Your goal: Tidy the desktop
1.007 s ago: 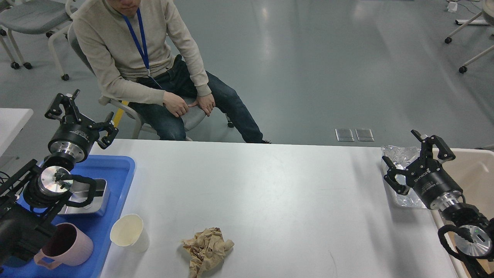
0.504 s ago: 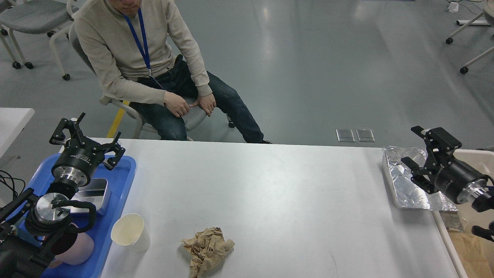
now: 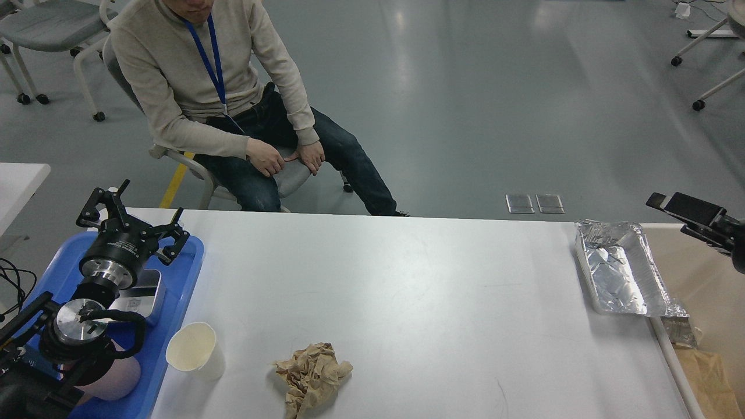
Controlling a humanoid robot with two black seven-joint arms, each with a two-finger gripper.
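desktop (image 3: pixel 407 279) | blue tray (image 3: pixel 180 273): steel box (image 3: pixel 142 288) | left hand (image 3: pixel 132 216) spread, empty | right hand (image 3: pixel 692 215): can't tell

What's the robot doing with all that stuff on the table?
It's tidying the desktop, but it holds nothing right now. Its left hand hangs open over the blue tray, where a metal box and a pink mug sit. Its right hand is at the picture's edge, too cut off to read. A paper cup, a crumpled brown paper and a foil tray wait on the table. A man sits watching.
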